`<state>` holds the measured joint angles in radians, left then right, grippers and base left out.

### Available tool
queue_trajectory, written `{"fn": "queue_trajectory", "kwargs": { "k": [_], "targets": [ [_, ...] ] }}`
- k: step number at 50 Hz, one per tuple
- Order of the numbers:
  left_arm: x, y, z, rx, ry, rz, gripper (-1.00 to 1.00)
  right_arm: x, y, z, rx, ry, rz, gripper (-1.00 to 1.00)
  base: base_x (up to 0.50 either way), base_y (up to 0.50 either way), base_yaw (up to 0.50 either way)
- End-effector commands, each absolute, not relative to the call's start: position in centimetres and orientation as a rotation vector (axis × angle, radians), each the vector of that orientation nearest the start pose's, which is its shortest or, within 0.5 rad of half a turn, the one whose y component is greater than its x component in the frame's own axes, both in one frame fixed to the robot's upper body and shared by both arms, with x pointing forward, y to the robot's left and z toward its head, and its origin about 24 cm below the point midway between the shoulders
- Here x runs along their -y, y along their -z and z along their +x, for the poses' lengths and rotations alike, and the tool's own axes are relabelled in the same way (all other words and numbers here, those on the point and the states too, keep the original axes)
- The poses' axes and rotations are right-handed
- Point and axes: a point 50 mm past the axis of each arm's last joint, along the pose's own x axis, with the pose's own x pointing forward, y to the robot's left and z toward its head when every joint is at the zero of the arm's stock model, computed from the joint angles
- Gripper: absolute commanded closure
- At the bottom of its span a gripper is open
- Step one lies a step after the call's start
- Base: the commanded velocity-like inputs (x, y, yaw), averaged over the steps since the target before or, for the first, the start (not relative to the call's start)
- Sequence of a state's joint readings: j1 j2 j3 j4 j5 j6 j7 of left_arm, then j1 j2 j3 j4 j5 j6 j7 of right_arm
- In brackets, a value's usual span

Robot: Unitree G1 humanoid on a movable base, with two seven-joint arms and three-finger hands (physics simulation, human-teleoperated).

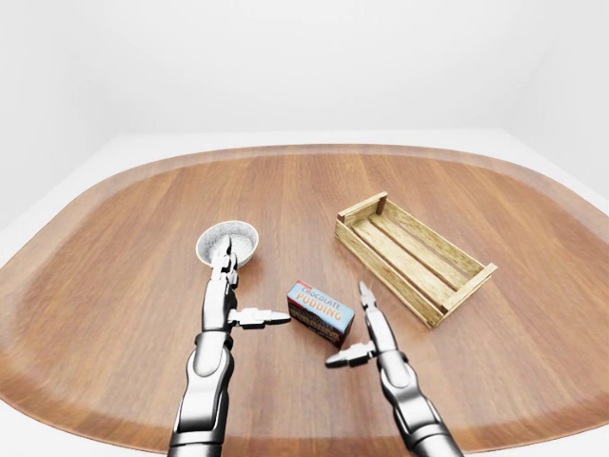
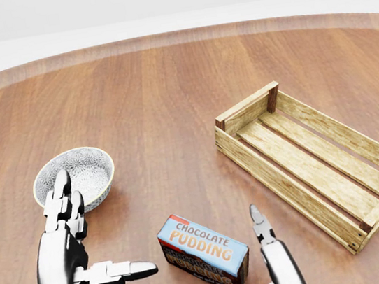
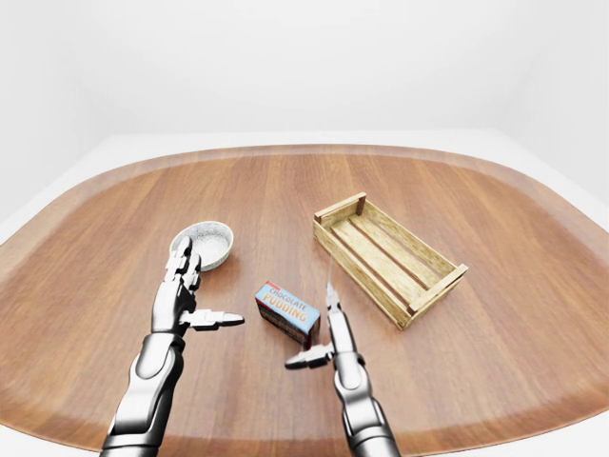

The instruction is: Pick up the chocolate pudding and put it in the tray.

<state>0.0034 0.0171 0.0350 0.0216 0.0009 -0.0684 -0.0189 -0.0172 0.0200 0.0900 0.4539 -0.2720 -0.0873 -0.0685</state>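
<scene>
The chocolate pudding box (image 2: 203, 252), blue and brown with orange lettering, lies on the wooden table between my two hands. The tray, a slatted wooden crate (image 2: 310, 162), sits to its upper right and holds nothing. My left hand (image 2: 91, 249) is open to the left of the box, thumb pointing toward it, not touching. My right hand (image 2: 262, 259) is open just right of the box, fingers pointing up and thumb out to the left, with a small gap to the box.
A patterned grey bowl (image 2: 76, 177) sits just above my left hand's fingertips. The rounded wooden table (image 1: 114, 286) has a raised rim; beyond it are a white floor and walls.
</scene>
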Motion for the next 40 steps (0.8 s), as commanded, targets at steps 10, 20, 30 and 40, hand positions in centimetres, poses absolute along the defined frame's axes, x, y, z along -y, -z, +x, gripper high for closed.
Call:
{"fn": "queue_trajectory", "kwargs": {
  "k": [10, 20, 30, 40],
  "targets": [
    [-16.0, -4.3, 25.2, 0.038, -0.011, 0.008, -1.00, 12.1, 5.3, 23.2, -0.347, -0.108, -0.280, 1.00, 0.00, 0.00, 0.00],
    [-16.0, -4.3, 25.2, 0.038, -0.011, 0.008, -1.00, 12.2, 5.1, 23.4, -0.337, -0.106, -0.284, 1.00, 0.00, 0.00, 0.00],
    [-16.0, -4.3, 25.2, 0.038, -0.011, 0.007, -1.00, 12.0, 4.4, 23.3, -0.302, -0.108, -0.267, 1.00, 0.00, 0.00, 0.00],
    [-16.0, -4.3, 25.2, 0.038, -0.010, 0.008, -1.00, 12.0, 1.9, 23.6, -0.195, -0.106, -0.238, 1.00, 0.00, 0.00, 0.00]
  ]
}}
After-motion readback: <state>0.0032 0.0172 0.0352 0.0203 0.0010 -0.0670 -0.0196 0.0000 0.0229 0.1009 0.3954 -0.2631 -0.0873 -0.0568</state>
